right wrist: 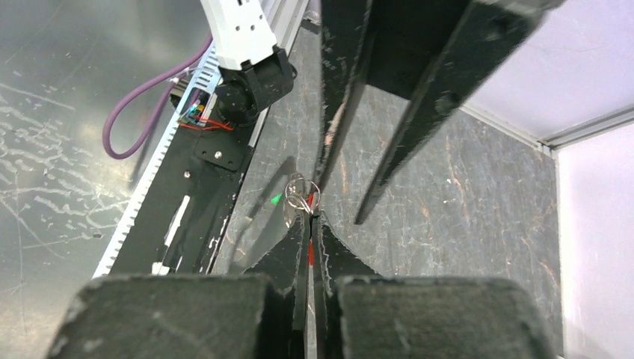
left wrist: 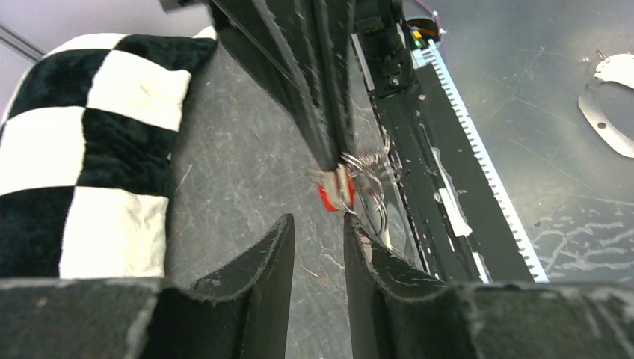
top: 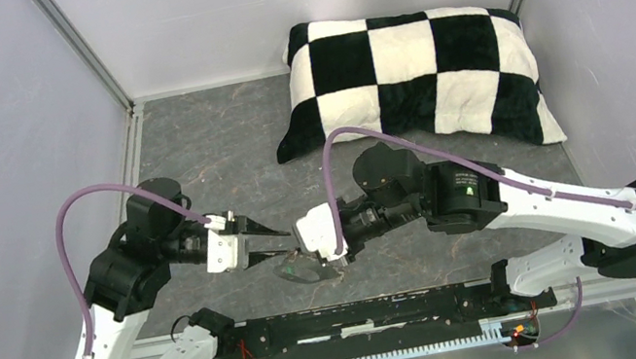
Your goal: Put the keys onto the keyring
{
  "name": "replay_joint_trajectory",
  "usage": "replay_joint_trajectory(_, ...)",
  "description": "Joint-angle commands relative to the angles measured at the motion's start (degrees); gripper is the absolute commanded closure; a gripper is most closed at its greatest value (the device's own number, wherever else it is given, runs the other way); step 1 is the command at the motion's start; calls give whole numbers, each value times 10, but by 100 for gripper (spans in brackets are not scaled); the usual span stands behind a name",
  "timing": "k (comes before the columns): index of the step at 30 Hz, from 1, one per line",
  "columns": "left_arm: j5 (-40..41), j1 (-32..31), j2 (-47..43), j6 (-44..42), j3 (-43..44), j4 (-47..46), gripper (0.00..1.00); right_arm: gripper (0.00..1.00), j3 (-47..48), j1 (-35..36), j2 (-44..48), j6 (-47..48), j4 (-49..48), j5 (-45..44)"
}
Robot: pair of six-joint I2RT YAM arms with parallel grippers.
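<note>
My right gripper (right wrist: 312, 217) is shut on the red-headed key (right wrist: 310, 254), which shows as a red sliver between its pads. The grey wire keyring (right wrist: 300, 191) hangs at its tips, with the green-headed key (right wrist: 278, 199) just to the left of it. In the left wrist view the red key (left wrist: 329, 196) and the keyring (left wrist: 371, 191) sit at the right gripper's tips, just ahead of my left gripper (left wrist: 318, 222). The left gripper is open and empty, its jaws a key's width apart. In the top view the left gripper (top: 278, 245) faces the right gripper (top: 301, 260) over the keyring (top: 310, 271).
A black-and-white checkered pillow (top: 414, 74) lies at the back right of the grey mat (top: 210, 149). The black base rail (top: 368, 317) with a toothed strip runs along the near edge, just in front of the grippers. Grey walls enclose the sides.
</note>
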State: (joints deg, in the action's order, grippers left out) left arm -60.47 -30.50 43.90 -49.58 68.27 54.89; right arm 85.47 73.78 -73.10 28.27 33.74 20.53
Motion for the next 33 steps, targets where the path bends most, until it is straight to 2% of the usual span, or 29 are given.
replay_joint_trajectory(1,-21,-1,9,-75,17,76,63,99,7,-2,23,-5,-58,-14)
replay_joint_trajectory(9,-22,-1,1,-80,12,53,63,99,-3,-1,20,-16,-81,6)
replay_joint_trajectory(20,18,-1,-67,49,-53,-131,58,100,-24,-2,13,-37,-117,38)
replay_joint_trajectory(28,-23,-1,-55,70,-40,-112,57,99,-65,-5,30,-68,-192,28)
replay_joint_trajectory(33,-30,-1,-45,71,-29,-111,60,99,-79,-3,27,-82,-221,39)
